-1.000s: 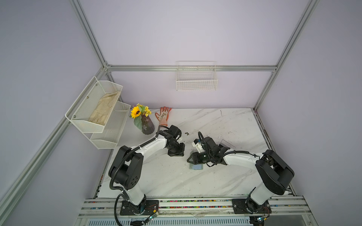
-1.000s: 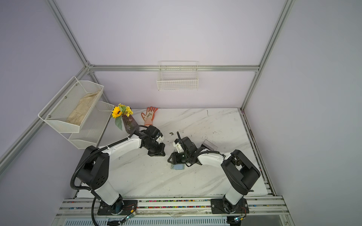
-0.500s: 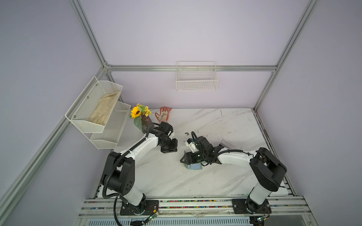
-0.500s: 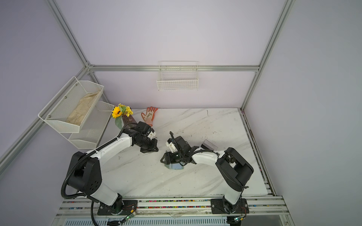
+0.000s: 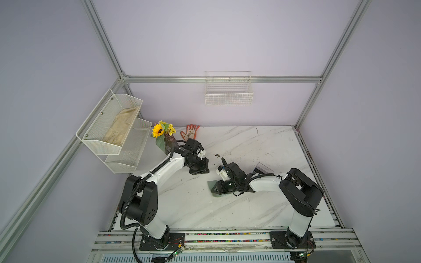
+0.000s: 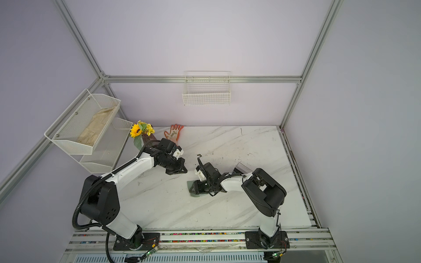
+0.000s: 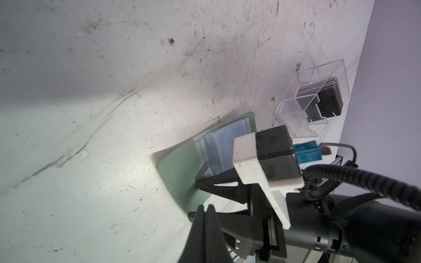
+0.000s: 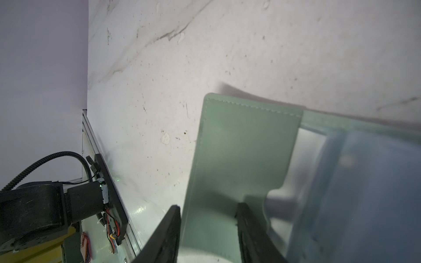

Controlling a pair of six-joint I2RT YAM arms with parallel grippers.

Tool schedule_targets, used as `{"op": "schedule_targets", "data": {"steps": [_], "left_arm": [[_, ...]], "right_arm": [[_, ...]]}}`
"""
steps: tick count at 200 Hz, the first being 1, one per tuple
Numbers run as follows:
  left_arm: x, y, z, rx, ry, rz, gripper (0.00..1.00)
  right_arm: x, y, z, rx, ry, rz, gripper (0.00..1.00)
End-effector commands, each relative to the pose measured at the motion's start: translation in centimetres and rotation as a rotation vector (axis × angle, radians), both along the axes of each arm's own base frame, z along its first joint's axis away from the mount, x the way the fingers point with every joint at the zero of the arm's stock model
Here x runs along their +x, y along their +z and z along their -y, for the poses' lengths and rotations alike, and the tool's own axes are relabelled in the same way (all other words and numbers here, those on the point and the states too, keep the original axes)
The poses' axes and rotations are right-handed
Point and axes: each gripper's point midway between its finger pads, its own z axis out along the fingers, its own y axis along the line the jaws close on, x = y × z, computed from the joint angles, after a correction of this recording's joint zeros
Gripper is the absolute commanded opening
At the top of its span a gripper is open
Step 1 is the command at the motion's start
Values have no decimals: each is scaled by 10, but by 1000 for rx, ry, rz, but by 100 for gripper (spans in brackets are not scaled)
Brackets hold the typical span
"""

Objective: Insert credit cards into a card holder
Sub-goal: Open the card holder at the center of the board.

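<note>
Pale purple walls (image 5: 227,34) on 3 sides, w/ grey metal bars (image 5: 223,79) in the corners & across the back. A white wire basket (image 5: 228,95) hangs on the back wall. A white 2-level mesh shelf (image 5: 134,145) is on the left wall, w/ a tan cloth (image 5: 120,127) in its top level. The tabletop (image 5: 250,141) is white marble w/ grey lines. A sunflower (image 5: 158,130) & an orange glove (image 5: 191,132) sit at its back left.

No lettering can be read, not even on the credit cards (image 7: 329,102).
</note>
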Motion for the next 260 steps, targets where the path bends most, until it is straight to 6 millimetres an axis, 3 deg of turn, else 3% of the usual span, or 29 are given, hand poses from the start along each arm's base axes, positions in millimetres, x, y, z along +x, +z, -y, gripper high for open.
{"op": "schedule_targets", "data": {"steps": [1,32,88,122,209,260], "left_arm": [[17,28,17,-86,-17,64,0],[12,15,26,-93,-34,36,0],[-14,-46,19,-41,-17,-90,0],[-23,-57,9,-10,1,-97,0],[-32,-94,13,-26,-3,-178,0],[-35,-112,13,-13,-2,-213,0]], "right_arm": [[-9,-19,7,-35,-3,-36,44],[-11,-19,8,-33,-3,-34,46],[-12,-8,10,6,-22,-23,46],[-11,0,14,17,-54,-13,46],[-8,-5,18,5,-121,-38,40],[-2,16,18,8,-129,6,40]]}}
